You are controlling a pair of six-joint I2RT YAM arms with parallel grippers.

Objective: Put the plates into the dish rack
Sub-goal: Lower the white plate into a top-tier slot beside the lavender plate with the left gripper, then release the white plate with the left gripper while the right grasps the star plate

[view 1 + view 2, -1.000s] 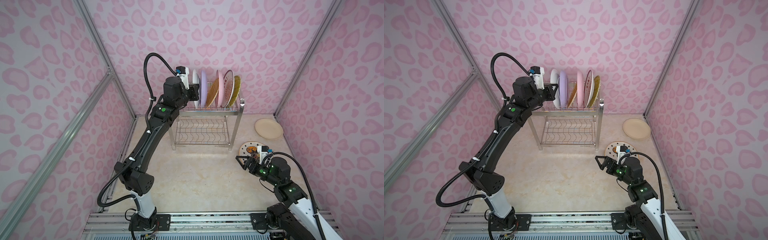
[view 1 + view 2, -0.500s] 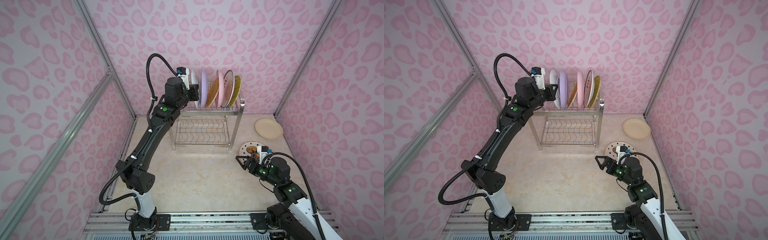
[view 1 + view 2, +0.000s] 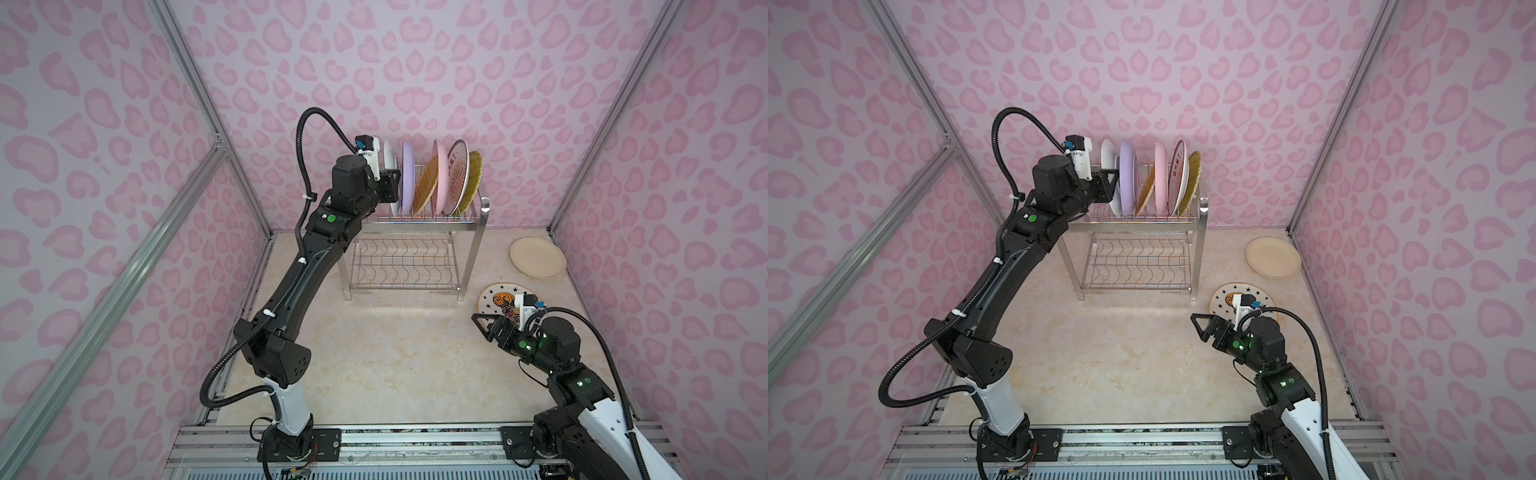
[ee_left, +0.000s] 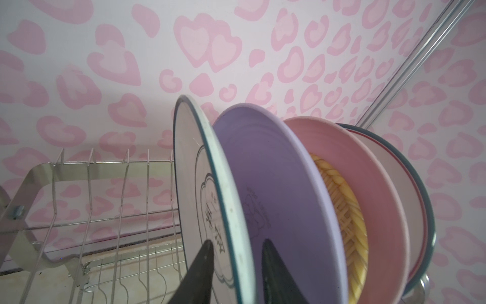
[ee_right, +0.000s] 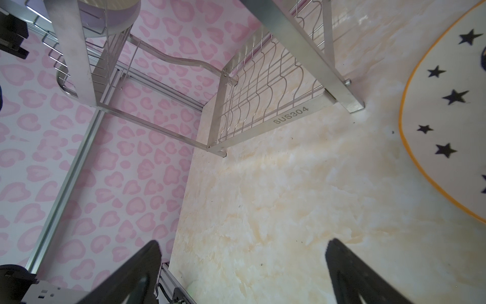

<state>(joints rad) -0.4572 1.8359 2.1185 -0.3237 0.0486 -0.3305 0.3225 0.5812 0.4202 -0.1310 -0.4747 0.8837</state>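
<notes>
Six plates point(image 3: 438, 174) stand on edge in the upper tier of the dish rack point(image 3: 415, 216), at 12 o'clock on the surface point(image 3: 395, 353). The left end effector point(image 4: 236, 242) sits narrowly parted astride the rim of the emblem plate point(image 4: 194, 168), apparently unclamped. The right end effector point(image 5: 243, 242), wide and empty, hovers beside the star plate point(image 3: 496, 297) at 3 o'clock. The cream plate point(image 3: 538, 257) lies flat at 2 o'clock. Both flat plates are probably rigid, slick and breakable, so grip them at the rim only.
</notes>
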